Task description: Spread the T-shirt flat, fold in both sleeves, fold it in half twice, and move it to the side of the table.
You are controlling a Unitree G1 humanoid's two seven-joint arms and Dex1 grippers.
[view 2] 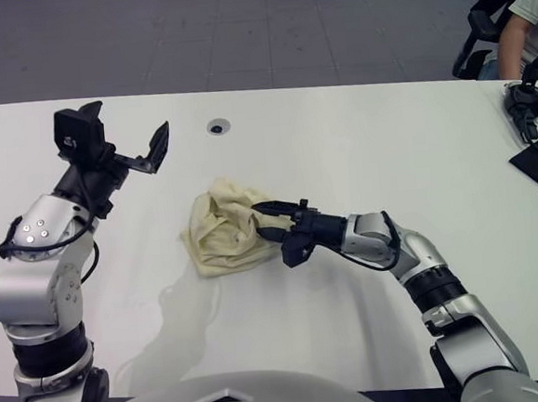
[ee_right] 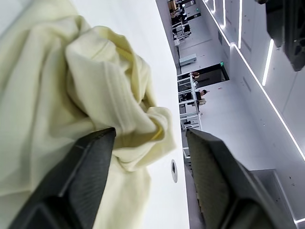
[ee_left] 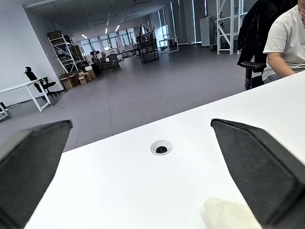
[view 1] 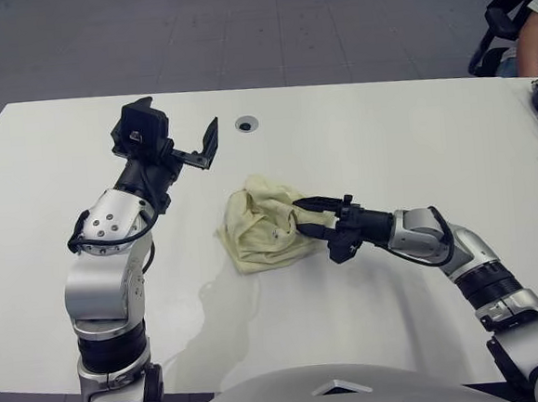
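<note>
Barely started, going by the crumpled state of things. Biggest first: a wide white table point(view 1: 413, 134), with plenty of bare top to the left, to the right and toward the far edge. So no shortage of room for spreading out, or for parking the finished fold off to one side. Worth minding the near edge though, plus the black items point(view 2: 530, 106) sitting at the far right rim. Next down, a pale yellow T-shirt point(view 1: 257, 230), bunched into a lump around mid-table and well clear of every edge. Not spread, no sleeves tucked, no halving done, not moved aside, so the whole list to go, starting with flattening. Can't make out sleeves or hem in that wad. Then the left gripper point(view 1: 176, 129), held up above the table off to the shirt's left, fingers wide apart, gripping nothing, well apart from the cloth. Right gripper point(view 1: 300, 215) down low at the lump's right side, fingers apart with a ridge of fabric poking up between them, not pinched yet judging by the wrist view. Probably lining up a first grab to pull a corner out. Smallest bit: a round cable grommet point(view 1: 246, 124) behind the shirt, maybe close enough to catch a dragged hem.
</note>
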